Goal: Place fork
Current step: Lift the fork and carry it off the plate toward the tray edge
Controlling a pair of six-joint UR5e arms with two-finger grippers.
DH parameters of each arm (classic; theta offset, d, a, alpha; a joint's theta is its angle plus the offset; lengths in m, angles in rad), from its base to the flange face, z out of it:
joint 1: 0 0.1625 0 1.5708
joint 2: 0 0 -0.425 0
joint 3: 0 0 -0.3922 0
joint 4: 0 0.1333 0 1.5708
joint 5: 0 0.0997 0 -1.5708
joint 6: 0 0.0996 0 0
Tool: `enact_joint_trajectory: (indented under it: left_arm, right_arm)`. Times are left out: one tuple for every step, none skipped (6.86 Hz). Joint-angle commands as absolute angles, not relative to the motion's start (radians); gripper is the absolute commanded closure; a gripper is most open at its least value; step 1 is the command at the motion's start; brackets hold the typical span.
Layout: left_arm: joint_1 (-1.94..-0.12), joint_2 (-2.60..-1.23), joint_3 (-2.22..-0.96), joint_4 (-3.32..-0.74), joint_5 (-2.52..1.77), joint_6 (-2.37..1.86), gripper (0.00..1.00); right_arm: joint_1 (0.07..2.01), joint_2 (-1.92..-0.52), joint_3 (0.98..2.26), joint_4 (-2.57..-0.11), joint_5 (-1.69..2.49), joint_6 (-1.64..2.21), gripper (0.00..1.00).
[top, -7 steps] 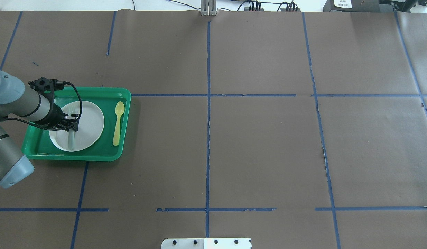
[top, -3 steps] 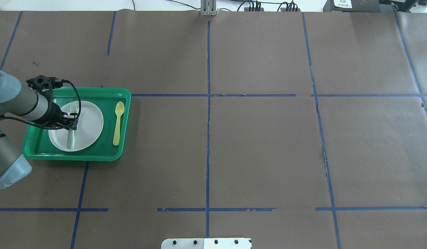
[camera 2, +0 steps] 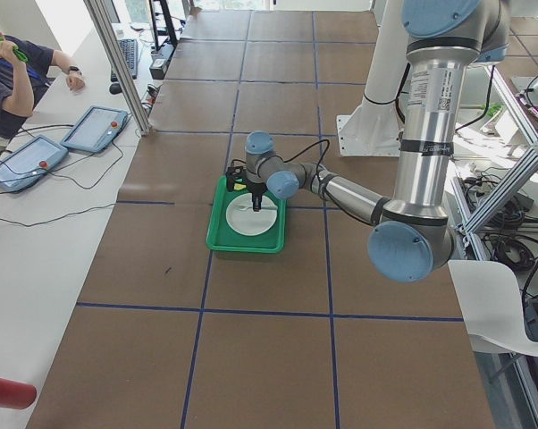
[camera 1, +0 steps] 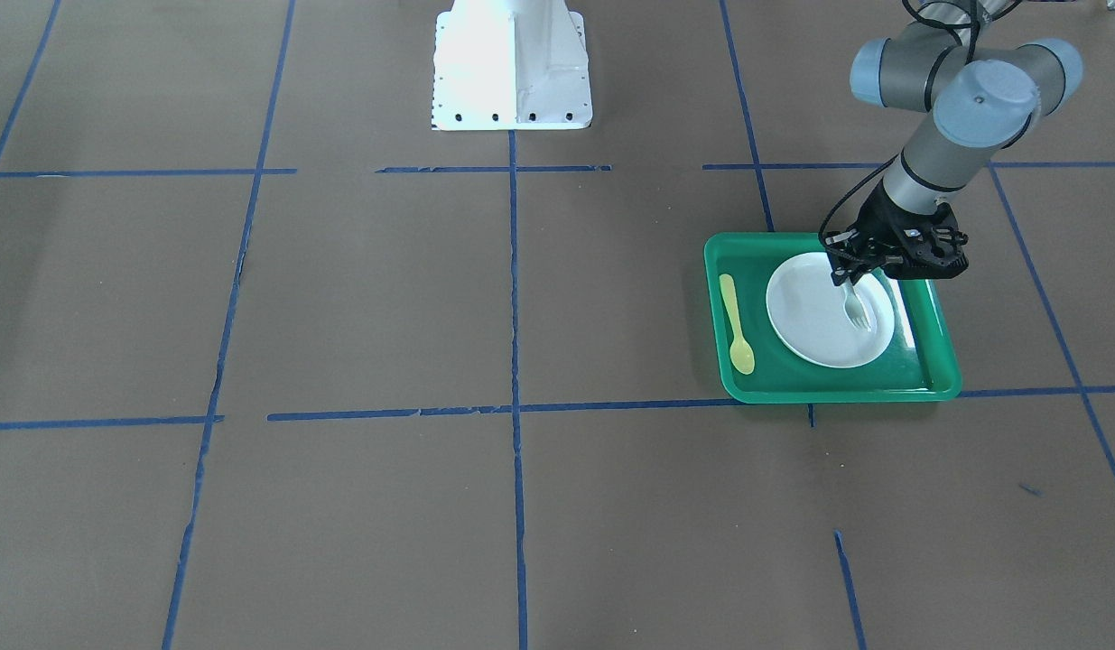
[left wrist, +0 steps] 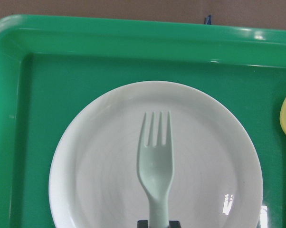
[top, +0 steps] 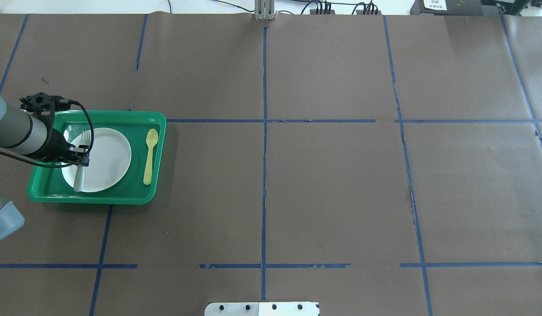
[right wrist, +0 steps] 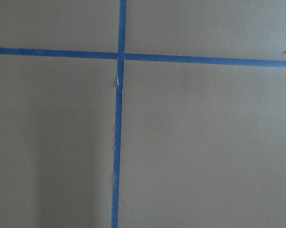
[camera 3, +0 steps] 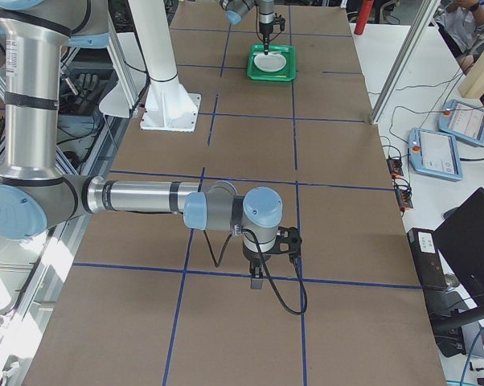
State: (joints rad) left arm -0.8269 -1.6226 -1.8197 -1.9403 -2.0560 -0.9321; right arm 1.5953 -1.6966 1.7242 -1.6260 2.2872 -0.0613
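The pale whitish fork (left wrist: 156, 161) is held by its handle in my left gripper (top: 81, 159), which is shut on it. It hangs tines forward over the round white plate (top: 108, 158) in the green tray (top: 121, 115). The front view shows the gripper (camera 1: 848, 275) at the plate's robot-side edge, with the fork (camera 1: 856, 311) pointing out over the plate (camera 1: 814, 316). I cannot tell whether the fork touches the plate. My right gripper (camera 3: 258, 281) shows only in the right side view, low over bare table, and I cannot tell whether it is open or shut.
A yellow spoon (top: 149, 153) lies in the tray to the right of the plate, and the front view shows it (camera 1: 734, 325) too. Brown paper with blue tape lines (right wrist: 118, 118) covers the table. The white robot base (camera 1: 512, 63) stands at the near edge.
My left gripper has risen a little with the fork, still over the plate. The plate, spoon and tray have stayed put.
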Motion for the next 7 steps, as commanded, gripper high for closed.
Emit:
enact_joint_trajectory:
  left_arm:
    - [-0.905,-1.563,-1.809,-1.950,-2.057,-0.782,1.00]
    - [-0.919,-1.545,-1.807,-1.968,-2.057,-0.772,1.00]
    - [-0.919,-1.539,-1.802,-1.977,-2.057,-0.779,1.00]
    - [-0.917,-1.543,-1.795,-1.977,-2.057,-0.787,1.00]
    - [-0.911,-1.549,-1.777,-1.979,-2.057,-0.805,1.00]
    - [-0.907,-1.555,-1.741,-2.014,-2.057,-0.821,1.00]
    - [-0.907,-1.555,-1.706,-2.072,-2.057,-0.851,1.00]
  right_arm:
    - [1.595,-1.697,1.724,-1.626,2.287,-0.061,0.00]
    - [1.595,-1.697,1.724,-1.626,2.287,-0.061,0.00]
    - [1.595,-1.697,1.724,-1.626,2.287,-0.061,0.00]
    - [1.595,-1.697,1.724,-1.626,2.287,-0.061,0.00]
    - [1.595,-1.697,1.724,-1.626,2.287,-0.060,0.00]
    - [1.595,-1.697,1.724,-1.626,2.287,-0.060,0.00]
    - [1.595,-1.697,1.724,-1.626,2.287,-0.061,0.00]
